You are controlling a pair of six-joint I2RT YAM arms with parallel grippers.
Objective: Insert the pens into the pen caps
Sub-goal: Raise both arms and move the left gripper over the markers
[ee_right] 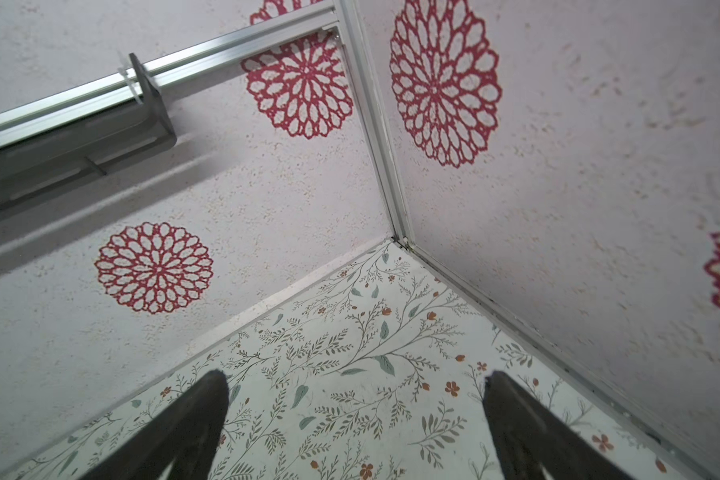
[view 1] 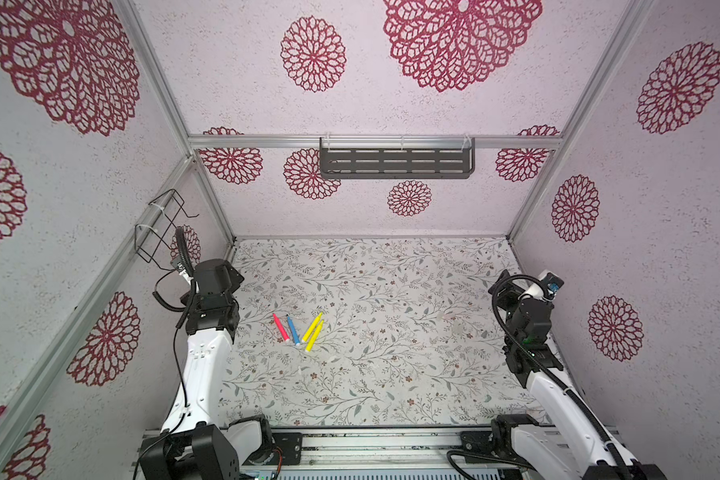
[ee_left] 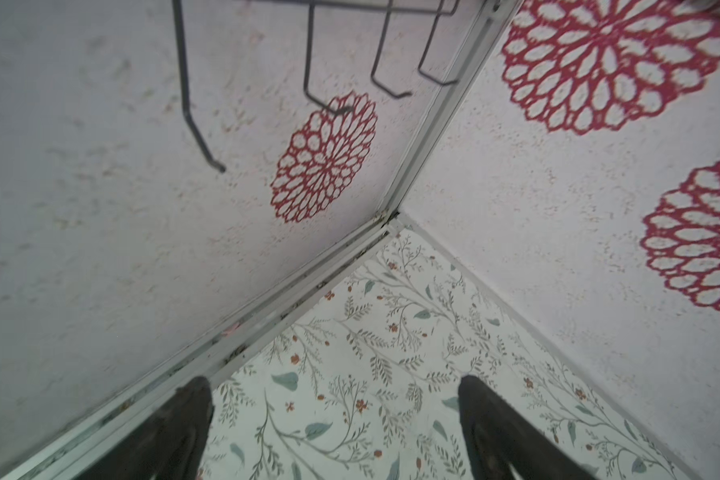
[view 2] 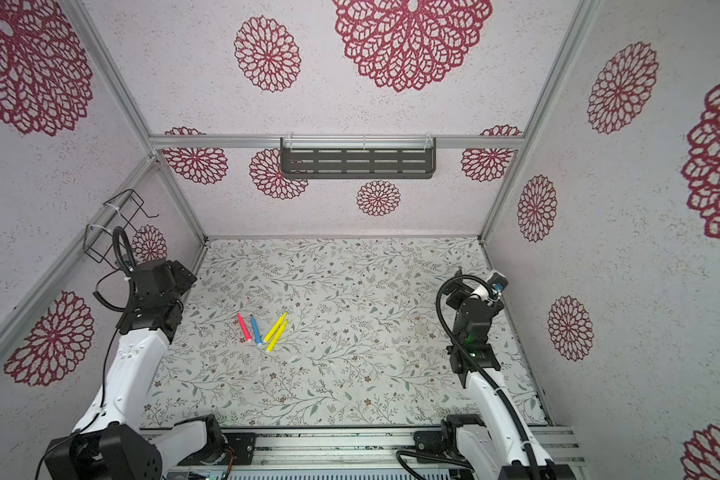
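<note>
Pale paper with thin green twigs and small red flowers covers the table. On its left half, in both top views, four slim plastic marker pens lie flat and close together. The pink-red pen and the blue pen are just beside each other, almost parallel. The two yellow pens lean the other way, so the group makes a loose V.

The clear pen caps I can hardly find. A small pale speck near the pens, toward the front edge, may be one, but I cannot say it surely.

These pens look light, stiff and smooth, so I think they roll or slip away easily. The middle of the barrel seems the best place to pinch, leaving the tapered tip free. A cap would be even lighter and easy to flick away.

The left gripper has its black fingers wide apart with nothing between them. It faces the far left corner, near the pens but not touching. The right gripper is also spread wide and empty, well apart from the pens.

Around stand pale walls with crimson rosettes, a black wire rack and a dark slotted shelf.
</note>
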